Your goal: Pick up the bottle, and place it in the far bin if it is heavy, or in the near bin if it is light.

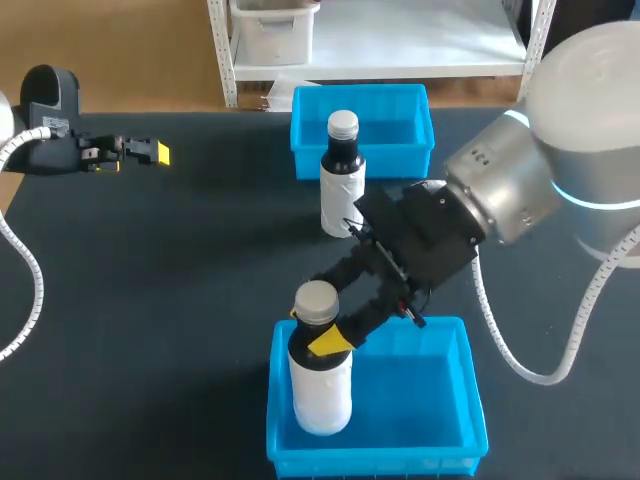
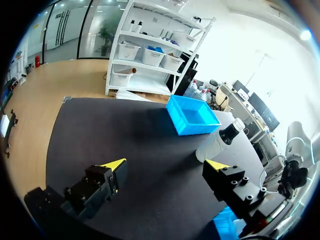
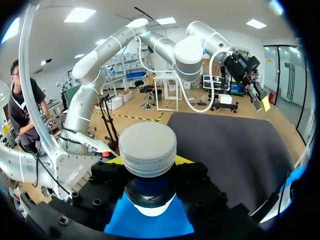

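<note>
Both right end effector [image 1: 312, 328] fingers [image 1: 328, 342] clamp the bottle [image 1: 320, 392] inside the near bin [image 1: 400, 462].

We see a matt, dark, cloth-like table [image 1: 200, 260]. The upper bin [image 1: 410, 150] and lower bin [image 1: 470, 400] are glossy blue plastic. The lower bottle [image 1: 322, 385] has a smooth white sleeve, a glossy black neck and a ribbed grey cap [image 3: 147, 149]. Our right arm [image 1: 590, 130] has a shiny silver-white shell; its fingers [image 1: 328, 341] are matt black plastic with yellow tips.
</note>
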Controlling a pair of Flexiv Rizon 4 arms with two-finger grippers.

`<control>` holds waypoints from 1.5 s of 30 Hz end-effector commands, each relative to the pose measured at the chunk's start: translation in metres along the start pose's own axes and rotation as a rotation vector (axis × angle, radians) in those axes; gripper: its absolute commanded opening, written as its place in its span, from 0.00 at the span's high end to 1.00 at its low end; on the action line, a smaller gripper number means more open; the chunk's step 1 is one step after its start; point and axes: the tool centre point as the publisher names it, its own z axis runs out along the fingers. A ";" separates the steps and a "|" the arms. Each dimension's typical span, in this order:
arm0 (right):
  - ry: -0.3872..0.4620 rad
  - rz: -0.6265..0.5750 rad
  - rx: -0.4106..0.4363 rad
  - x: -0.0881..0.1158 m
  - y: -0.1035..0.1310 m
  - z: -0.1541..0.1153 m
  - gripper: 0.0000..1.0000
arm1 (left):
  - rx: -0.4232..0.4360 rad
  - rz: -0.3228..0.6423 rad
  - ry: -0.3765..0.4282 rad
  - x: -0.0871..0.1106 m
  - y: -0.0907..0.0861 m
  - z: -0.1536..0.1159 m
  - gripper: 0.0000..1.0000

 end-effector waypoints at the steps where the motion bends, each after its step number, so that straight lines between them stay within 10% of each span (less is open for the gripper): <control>1: -0.004 0.004 -0.001 0.008 -0.006 0.000 0.63 | 0.000 0.000 0.000 0.000 0.000 0.000 0.00; 13: 0.010 0.024 -0.002 0.025 -0.015 0.002 0.52 | 0.000 0.000 0.000 0.000 0.000 0.000 0.00; 15: 0.012 0.026 -0.008 0.026 -0.016 0.002 0.00 | 0.000 0.000 0.000 0.000 0.000 0.000 0.00; 26: 0.043 0.052 0.000 0.035 -0.017 -0.013 0.00 | 0.000 0.000 0.000 0.000 0.000 0.000 0.00; 35: 0.151 0.120 0.089 0.071 -0.025 -0.095 0.00 | 0.000 0.000 0.000 0.000 0.000 0.000 0.00; 45: 0.174 0.157 0.267 0.095 -0.102 -0.174 0.00 | 0.000 0.000 0.000 0.000 0.000 0.000 0.00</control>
